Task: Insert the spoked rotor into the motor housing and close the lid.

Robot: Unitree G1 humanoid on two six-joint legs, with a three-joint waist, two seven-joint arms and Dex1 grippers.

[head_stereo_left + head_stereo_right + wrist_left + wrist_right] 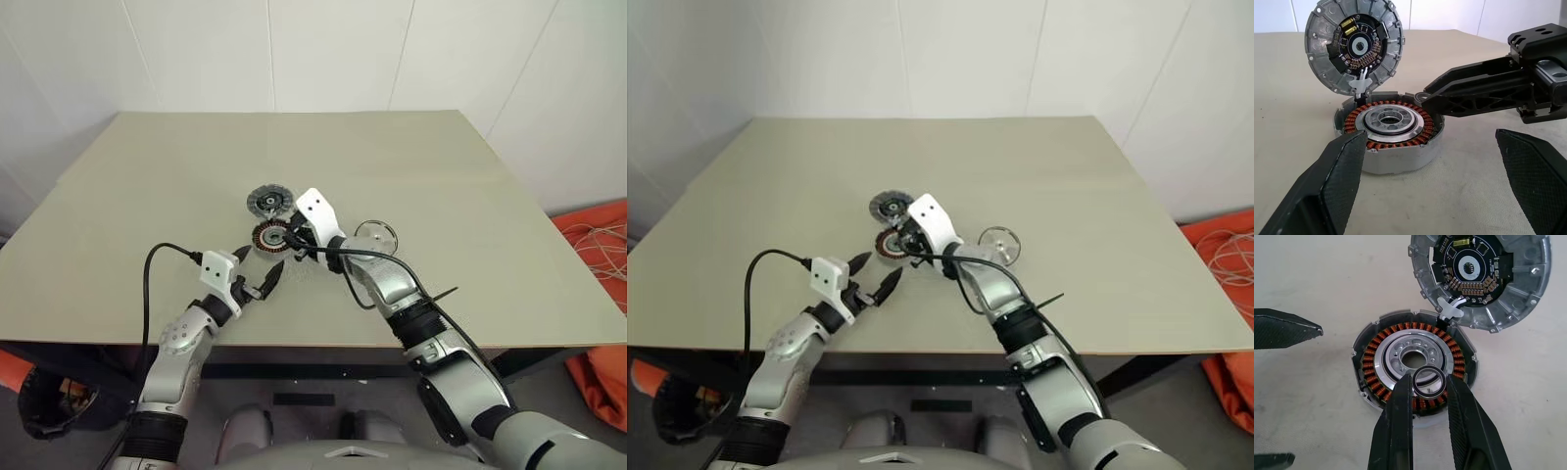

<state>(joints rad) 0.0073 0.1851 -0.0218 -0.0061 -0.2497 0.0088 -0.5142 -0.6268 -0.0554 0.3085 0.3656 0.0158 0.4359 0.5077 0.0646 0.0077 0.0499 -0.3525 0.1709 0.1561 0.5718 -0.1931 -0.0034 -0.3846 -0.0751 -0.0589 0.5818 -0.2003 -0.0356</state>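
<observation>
While my right gripper point(1429, 387) pinches a small ring point(1430, 382) over the motor housing point(1413, 363) mid-table, left gripper point(1430, 161) gaping empty, I should centre it over the hub before lowering.

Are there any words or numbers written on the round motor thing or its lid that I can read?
None can be read.
The lid stands open with a black circuit board inside; any marks on it are too small to read.
The motor housing, with its copper windings, shows no writing.
The small ring in the right gripper has no label.
The table is plain.
</observation>
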